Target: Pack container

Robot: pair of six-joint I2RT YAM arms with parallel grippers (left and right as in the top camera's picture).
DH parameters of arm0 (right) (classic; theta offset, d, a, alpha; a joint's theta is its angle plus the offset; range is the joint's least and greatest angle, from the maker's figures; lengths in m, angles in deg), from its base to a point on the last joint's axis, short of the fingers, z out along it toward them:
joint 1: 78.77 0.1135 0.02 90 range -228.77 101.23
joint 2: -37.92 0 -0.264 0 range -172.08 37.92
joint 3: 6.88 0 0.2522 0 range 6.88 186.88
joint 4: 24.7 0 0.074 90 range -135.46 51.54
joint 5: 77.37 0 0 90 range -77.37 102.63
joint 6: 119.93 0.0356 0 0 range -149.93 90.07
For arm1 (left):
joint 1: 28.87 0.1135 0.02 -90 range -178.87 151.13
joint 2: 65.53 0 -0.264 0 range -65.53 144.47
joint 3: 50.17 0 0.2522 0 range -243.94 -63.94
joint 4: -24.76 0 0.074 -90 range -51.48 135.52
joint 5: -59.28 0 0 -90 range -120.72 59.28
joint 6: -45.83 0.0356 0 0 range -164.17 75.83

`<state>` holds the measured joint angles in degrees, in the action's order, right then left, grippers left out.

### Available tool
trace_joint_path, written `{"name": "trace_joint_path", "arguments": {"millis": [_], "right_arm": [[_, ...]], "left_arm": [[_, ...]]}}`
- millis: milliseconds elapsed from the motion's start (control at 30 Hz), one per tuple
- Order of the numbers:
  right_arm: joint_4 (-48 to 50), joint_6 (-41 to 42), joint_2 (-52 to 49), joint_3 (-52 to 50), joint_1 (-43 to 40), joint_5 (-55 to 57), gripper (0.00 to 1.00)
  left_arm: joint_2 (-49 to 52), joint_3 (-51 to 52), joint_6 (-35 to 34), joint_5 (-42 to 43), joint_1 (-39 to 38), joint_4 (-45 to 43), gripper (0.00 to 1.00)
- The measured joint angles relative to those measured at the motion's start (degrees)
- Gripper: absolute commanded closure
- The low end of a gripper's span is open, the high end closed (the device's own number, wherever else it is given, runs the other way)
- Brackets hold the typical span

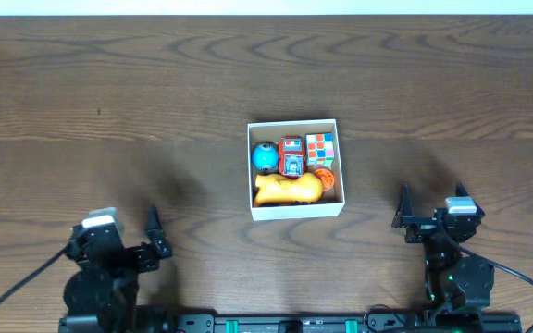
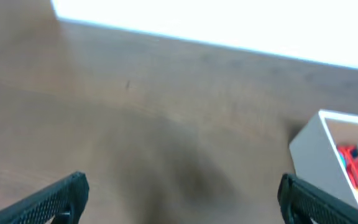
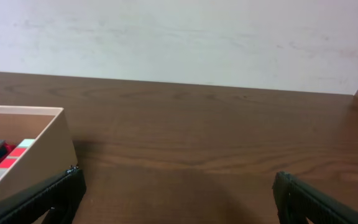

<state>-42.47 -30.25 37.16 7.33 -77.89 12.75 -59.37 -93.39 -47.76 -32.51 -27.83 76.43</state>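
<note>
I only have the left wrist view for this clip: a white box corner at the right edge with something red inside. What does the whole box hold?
Observer: The overhead view shows five toys in the container: a blue ball, a red toy car, a colour cube, a yellow toy along the near side and a small orange piece.
Operator: And where is the other arm?
Observer: The right gripper sits near the container's right side, apart from it. Its wrist view shows the jaws open with nothing between them.
</note>
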Motion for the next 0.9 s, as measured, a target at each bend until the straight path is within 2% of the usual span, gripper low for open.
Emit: {"name": "trace_joint_path", "arguments": {"millis": [167,433,667,900], "right_arm": [[-0.02,0.0,0.04,0.0,0.0,-0.15,0.01],[0.0,0.0,0.04,0.0,0.0,-0.17,0.01],[0.0,0.0,0.04,0.0,0.0,-0.17,0.01],[0.0,0.0,0.07,0.0,0.0,-0.17,0.01]], "left_arm": [[-4.92,10.12,3.87,1.66,0.0,-14.45,0.02],[-5.57,22.1,7.72,2.29,0.0,-33.99,0.02],[-5.53,28.37,9.79,2.84,0.0,-36.72,0.02],[-5.57,28.28,9.86,3.15,0.0,-36.28,0.02]]}}
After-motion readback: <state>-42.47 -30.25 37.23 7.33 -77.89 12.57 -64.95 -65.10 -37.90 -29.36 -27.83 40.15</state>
